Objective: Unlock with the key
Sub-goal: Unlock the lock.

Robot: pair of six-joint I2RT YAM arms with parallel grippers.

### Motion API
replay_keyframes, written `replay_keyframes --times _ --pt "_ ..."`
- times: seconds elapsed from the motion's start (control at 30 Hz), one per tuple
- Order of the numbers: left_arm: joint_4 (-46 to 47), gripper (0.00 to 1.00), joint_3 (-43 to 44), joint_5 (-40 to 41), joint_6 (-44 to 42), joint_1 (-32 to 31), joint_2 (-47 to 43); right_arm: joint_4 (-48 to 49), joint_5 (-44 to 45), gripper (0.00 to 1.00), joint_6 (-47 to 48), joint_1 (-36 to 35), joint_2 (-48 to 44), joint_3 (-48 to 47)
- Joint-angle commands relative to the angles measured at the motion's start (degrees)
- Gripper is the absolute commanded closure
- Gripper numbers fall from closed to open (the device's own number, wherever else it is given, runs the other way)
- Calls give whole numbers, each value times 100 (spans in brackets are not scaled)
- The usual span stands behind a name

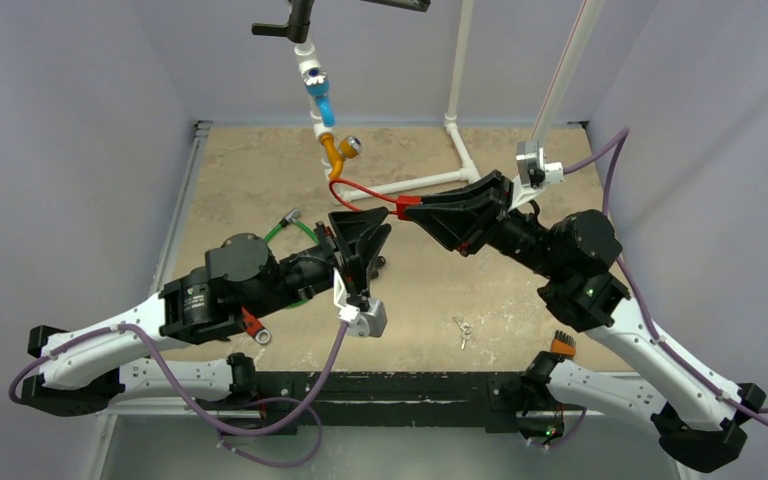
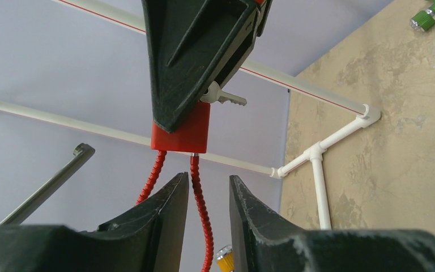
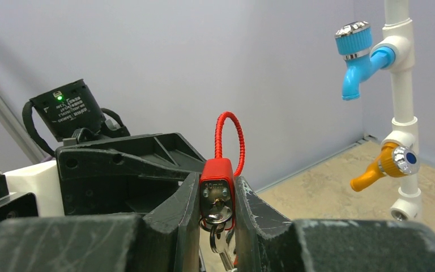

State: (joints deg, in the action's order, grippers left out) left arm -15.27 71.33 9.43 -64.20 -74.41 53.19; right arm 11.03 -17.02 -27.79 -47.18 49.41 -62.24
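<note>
Checking the right wrist view first, I find the right gripper [image 3: 216, 195] pressed together on the red lock body [image 3: 217, 171], one finger flat against each side of it. The body stands upright between the fingertips. Its red cable [image 3: 230, 141] rises from the top in a narrow loop. A key [image 3: 220, 216] sits at the keyway on the near face of the body, low between the fingers, and more metal hangs from it below. I cannot tell how deeply the key is seated.

From the left wrist view, the left gripper [image 2: 208, 187] is spread. One strand of the red cable runs down through the gap between its fingers, nearer one finger than the other, with no clear contact on either. The second strand passes behind that finger. The lock body hangs just beyond the left fingertips, at the tip of the right gripper. A toothed key blade [image 2: 232, 100] pokes out sideways from between the right fingers, on the far side of the body from the left gripper.

The top view shows both grippers meeting nose to nose above the middle of the table [image 1: 260, 170], with the lock between them and the cable arching away toward the white pipe frame [image 1: 415, 184]. A loose set of keys [image 1: 462, 331] lies on the table near its front edge, well apart from both grippers. A green cable lock [image 1: 295, 226] lies beside the left arm.
</note>
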Motion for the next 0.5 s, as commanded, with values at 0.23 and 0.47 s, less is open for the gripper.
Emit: replay_keyframes --times 0.23,0.47 --pt "469 68 -37 214 -68 -12 3 761 -294 100 -537 33 -23 181" --pt "472 84 -110 241 47 61 5 1031 -385 100 -776 33 -19 285"
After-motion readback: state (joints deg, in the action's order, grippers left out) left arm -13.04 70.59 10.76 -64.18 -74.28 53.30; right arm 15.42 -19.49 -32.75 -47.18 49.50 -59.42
